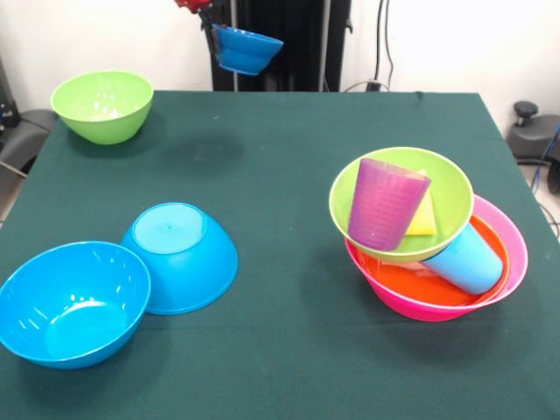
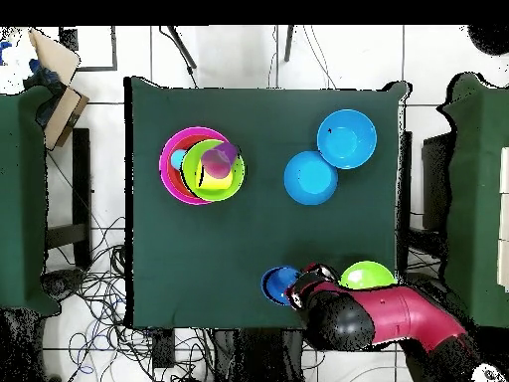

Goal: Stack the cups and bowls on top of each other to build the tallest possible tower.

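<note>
Gripper [image 1: 213,19] barely shows at the top edge of the front view, clamped on the rim of a small dark-blue bowl [image 1: 246,50] that hangs tilted in the air above the far edge of the table [image 1: 280,175]. Front view: a lime bowl [image 1: 101,105] sits upright at the far left corner. Near left, an upright blue bowl [image 1: 68,303] touches an upside-down blue bowl [image 1: 182,256]. On the right stands the tower [image 1: 429,236]: pink bowl [image 1: 516,249] at the base, orange bowl [image 1: 411,284] inside it, light blue cup [image 1: 468,260] lying in that, a second lime bowl [image 1: 446,188] tilted on top, holding a purple cup [image 1: 385,203] and a yellow cup [image 1: 423,217].

Overhead view: the arm [image 2: 383,318] reaches in from the bottom, gripper [image 2: 295,290] at the dark-blue bowl near the table's lower edge, just beside the lone lime bowl. Tower at upper left, both blue bowls upper right.
</note>
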Robot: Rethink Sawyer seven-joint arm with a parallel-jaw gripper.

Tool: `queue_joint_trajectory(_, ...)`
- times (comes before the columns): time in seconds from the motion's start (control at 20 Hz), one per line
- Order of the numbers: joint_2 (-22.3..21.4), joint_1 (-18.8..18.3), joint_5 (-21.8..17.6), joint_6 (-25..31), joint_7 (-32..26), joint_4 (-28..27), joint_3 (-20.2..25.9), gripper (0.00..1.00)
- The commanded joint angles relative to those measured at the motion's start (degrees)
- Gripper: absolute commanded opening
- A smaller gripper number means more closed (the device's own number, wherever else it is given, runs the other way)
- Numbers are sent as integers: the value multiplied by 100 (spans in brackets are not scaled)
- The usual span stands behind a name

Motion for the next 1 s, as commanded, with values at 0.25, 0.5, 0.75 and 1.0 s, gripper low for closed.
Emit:
queue_joint_trajectory(0.25,314,1394,-284,-1059,1292,-331,-625,0)
queue_joint_trajectory(0.5,421,1930,-176,-1319,1472,-635,-1104,0)
queue_joint_trajectory(0.75,393,2328,94,-1329,1590,-980,-1300,0)
queue_joint_trajectory(1.0,205,2502,572,-561,1748,-1584,-1486,0)
